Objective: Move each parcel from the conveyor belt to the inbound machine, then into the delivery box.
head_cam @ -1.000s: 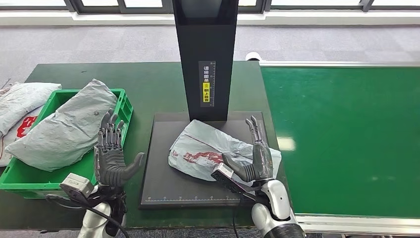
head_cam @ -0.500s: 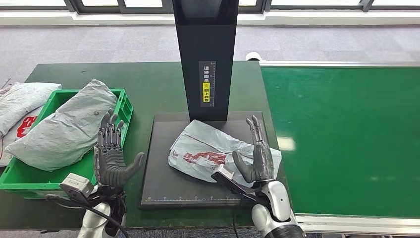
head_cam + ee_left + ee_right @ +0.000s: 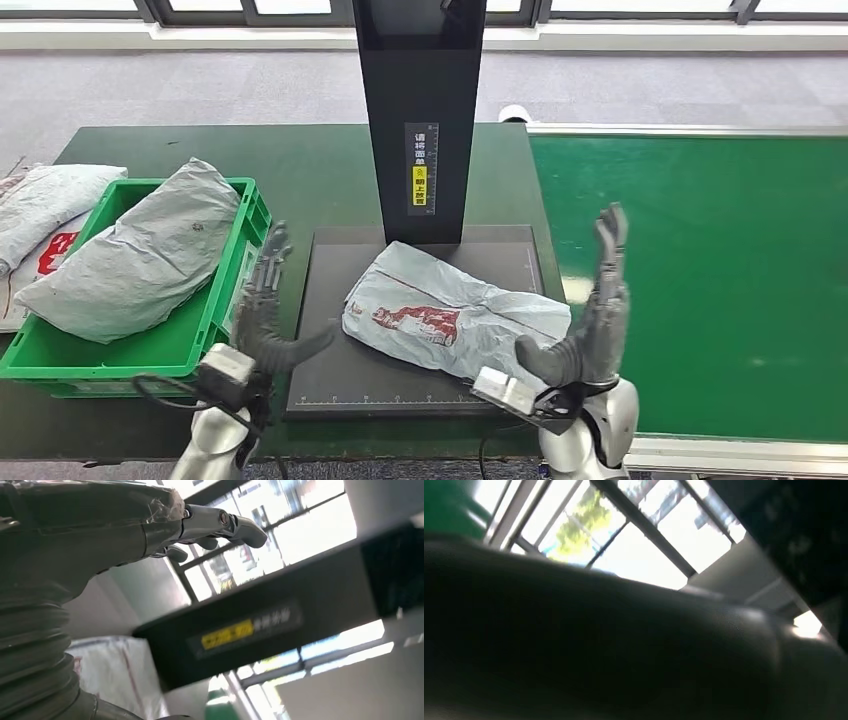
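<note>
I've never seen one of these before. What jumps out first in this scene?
Dead centre, a tall black scanner column rises from a dark platform, and a crumpled grey parcel with red print lies on that platform. Either side of it, the left robot hand and right robot hand are raised, fingers spread, holding nothing. To the left, a green crate holds another grey parcel; to the right lies the bare green conveyor belt.

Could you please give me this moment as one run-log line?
parcel: on inbound machine plate | left hand: open, beside plate | right hand: open, raised | delivery box: holds one parcel
</note>
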Robot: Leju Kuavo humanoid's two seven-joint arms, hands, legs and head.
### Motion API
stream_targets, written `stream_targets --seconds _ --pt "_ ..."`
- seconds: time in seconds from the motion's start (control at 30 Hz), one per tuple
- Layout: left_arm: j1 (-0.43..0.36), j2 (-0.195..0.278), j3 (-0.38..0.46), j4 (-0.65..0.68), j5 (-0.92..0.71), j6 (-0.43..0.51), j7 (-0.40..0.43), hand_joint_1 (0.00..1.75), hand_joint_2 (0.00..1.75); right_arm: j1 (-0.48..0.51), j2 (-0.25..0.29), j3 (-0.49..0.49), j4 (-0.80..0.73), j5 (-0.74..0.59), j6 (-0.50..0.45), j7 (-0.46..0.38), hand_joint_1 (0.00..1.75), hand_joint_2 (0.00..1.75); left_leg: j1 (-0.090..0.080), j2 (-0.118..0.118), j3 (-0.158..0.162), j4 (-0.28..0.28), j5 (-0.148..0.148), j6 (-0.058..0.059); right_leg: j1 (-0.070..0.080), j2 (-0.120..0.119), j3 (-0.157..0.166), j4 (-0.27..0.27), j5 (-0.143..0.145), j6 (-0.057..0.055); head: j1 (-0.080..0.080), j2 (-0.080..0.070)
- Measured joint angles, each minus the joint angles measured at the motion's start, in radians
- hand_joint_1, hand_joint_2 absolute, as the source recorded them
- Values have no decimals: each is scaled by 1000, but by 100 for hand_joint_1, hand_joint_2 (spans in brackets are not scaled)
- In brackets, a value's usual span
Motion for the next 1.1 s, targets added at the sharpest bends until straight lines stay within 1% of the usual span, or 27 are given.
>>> stream_targets --seconds 0.07,0.17,0.37,0.53,0.73,0.83,1.0,1.1 --pt "-44 -2 -48 77 -62 14 10 0 175 4 21 -44 -76 -4 -2 -1 0 175 -1 2 1 0 0 0 -1 2 0 0 1 0 0 0" --pt "-95 -7 -98 170 -99 34 19 0 175 11 39 -93 -147 -15 -2 -2 0 175 -2 5 2 0 0 0 -2 5 0 0 2 1 0 0" --pt "-140 -12 -137 266 -107 43 22 0 175 23 45 -139 -213 -21 -1 -3 0 175 -1 6 2 0 0 0 -1 5 0 0 2 0 0 0" --pt "-167 -17 -149 317 -135 53 46 0 175 24 46 -168 -231 -37 -1 -1 0 175 -1 6 2 0 0 0 -1 5 0 0 2 0 0 0" --pt "-221 -36 -156 422 -185 88 64 0 175 8 47 -195 -232 -19 0 32 0 175 -2 6 2 0 0 0 -2 5 0 0 2 1 0 0" --pt "-243 -43 -165 468 -233 101 83 0 175 2 47 -206 -233 -6 0 47 0 175 -2 6 2 0 0 0 -2 5 0 0 2 1 0 0" --pt "-292 -59 -209 569 -369 116 152 0 175 -12 48 -208 -233 29 1 86 0 175 -1 5 2 0 0 0 -2 5 0 0 2 0 0 0" --pt "-322 -77 -224 650 -390 115 162 0 175 -22 49 -208 -234 46 1 106 0 175 -2 5 1 0 0 0 -2 5 0 0 2 0 0 0"
